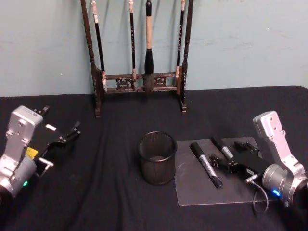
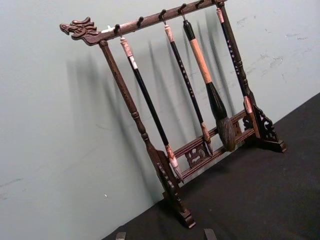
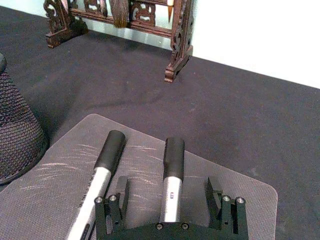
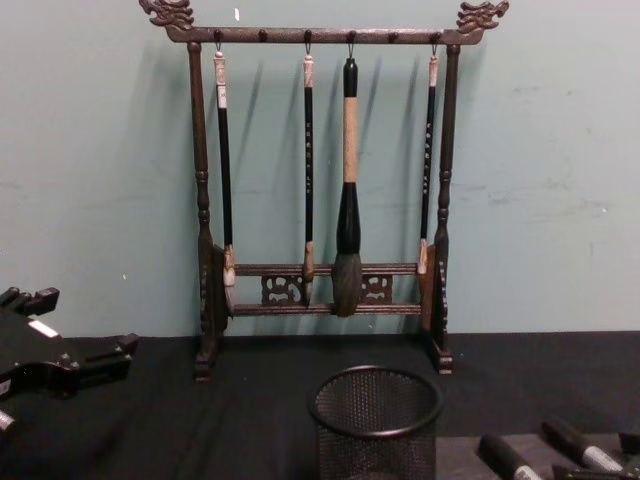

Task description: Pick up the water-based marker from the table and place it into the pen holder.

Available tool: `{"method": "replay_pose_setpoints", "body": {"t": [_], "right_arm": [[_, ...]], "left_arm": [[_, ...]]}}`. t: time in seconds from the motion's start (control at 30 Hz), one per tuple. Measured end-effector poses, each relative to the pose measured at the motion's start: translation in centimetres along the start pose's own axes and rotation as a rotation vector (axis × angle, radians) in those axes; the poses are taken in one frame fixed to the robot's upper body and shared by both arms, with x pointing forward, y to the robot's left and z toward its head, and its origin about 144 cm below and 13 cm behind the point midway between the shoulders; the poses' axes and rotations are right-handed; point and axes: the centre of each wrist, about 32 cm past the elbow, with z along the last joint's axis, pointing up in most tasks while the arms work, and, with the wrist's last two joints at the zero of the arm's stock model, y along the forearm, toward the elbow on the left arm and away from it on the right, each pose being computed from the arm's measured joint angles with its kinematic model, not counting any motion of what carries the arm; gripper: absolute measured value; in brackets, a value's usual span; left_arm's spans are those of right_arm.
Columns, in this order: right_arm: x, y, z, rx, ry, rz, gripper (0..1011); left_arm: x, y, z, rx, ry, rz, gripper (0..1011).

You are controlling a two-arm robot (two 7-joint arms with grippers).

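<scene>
The right gripper (image 1: 225, 153) is straddling the slim, black-capped, silver-barrelled water-based marker (image 1: 221, 146) on the greyer mat patch (image 1: 192, 192) of the matte black table (image 1: 106, 192). Its fingers are spread to either side and are not pinching it. A thicker black marker (image 1: 206, 164) is lying just beside, at 9 o'clock, and the round black wire-mesh pen holder (image 1: 157, 168) is standing beyond that. The left gripper (image 1: 60, 122), fingers spread, is hanging near the table's 9 o'clock edge.

Head view down onto table (image 1: 110, 202), chest view low and level, all views share brush rack (image 4: 285, 290)
</scene>
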Motion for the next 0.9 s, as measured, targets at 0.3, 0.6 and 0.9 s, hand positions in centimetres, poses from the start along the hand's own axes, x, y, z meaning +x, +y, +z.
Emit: {"method": "replay_pose_setpoints", "body": {"t": [0.3, 0.6, 0.9], "right_arm": [[0.15, 0.01, -0.07, -0.010, 0.025, 0.002, 1002], [0.16, 0.01, -0.06, -0.010, 0.027, 0.004, 1002], [0.13, 0.01, -0.04, -0.009, 0.024, 0.003, 904]], "left_arm": [[0.00, 0.00, 0.00, 0.000, 0.000, 0.000, 1009], [0.00, 0.00, 0.00, 0.000, 0.000, 0.000, 1009], [0.00, 0.00, 0.00, 0.000, 0.000, 0.000, 1009]]}}
